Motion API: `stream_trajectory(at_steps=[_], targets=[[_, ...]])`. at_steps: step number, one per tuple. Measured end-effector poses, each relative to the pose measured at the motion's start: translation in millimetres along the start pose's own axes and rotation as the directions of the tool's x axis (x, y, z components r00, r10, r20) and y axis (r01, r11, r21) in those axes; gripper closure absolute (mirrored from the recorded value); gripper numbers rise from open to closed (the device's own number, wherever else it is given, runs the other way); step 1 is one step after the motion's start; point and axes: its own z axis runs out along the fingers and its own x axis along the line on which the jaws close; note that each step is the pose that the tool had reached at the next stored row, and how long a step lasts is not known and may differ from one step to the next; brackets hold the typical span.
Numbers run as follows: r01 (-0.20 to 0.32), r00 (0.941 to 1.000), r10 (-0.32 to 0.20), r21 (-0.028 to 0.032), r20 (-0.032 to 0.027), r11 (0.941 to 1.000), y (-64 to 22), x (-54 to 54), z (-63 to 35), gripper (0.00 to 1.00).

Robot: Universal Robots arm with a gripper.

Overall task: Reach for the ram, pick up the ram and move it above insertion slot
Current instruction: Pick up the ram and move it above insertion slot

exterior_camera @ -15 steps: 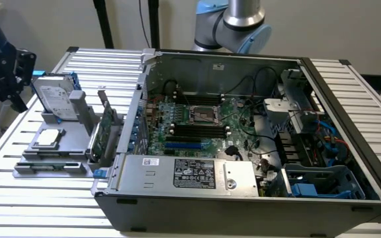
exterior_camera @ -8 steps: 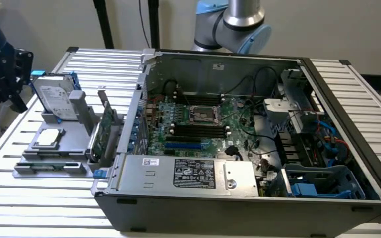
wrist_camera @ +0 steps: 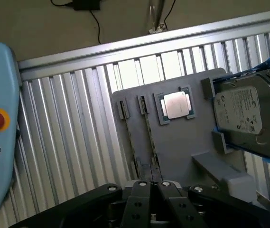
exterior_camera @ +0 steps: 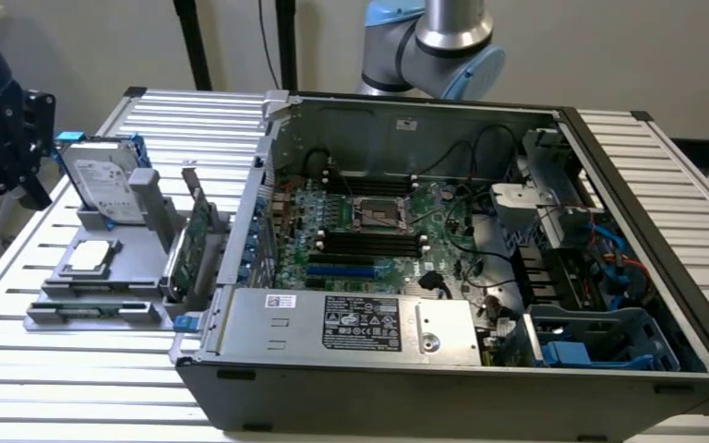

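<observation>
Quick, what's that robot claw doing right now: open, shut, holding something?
Gripper: shut, holding nothing; it hangs over the grey plastic holder where two long thin green ram sticks stand.

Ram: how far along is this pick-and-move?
Done: nothing yet; the ram sits in the holder. In hand: the reach, with the gripper over the holder, in line with the ram. Left: grasping, lifting and carrying it above the slots.

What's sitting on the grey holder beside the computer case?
On the grey holder: a hard drive, a processor chip, the ram standing on edge in a slot, and a green card. The gripper hides the ram's end nearest it.
</observation>
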Motion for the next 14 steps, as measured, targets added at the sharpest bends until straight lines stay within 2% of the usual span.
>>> stream_trajectory(at_steps=[5,9,10,11,14], targets=[[0.088,0.9961,-0.088,0.0043,-0.002,0.9961,-0.1,-0.1,0.1,0.89],[0.09,0.996,-0.09,0.0043,-0.0021,0.996,0.0,0.0,0.1,0.88],[0.09,0.996,-0.09,0.0043,-0.0021,0.996,0.0,0.0,0.1,0.82],[0.09,0.996,-0.09,0.0043,-0.0021,0.996,0.0,0.0,0.1,0.82],[0.09,0.996,-0.09,0.0042,-0.0022,0.996,0.0,0.0,0.2,0.64]])
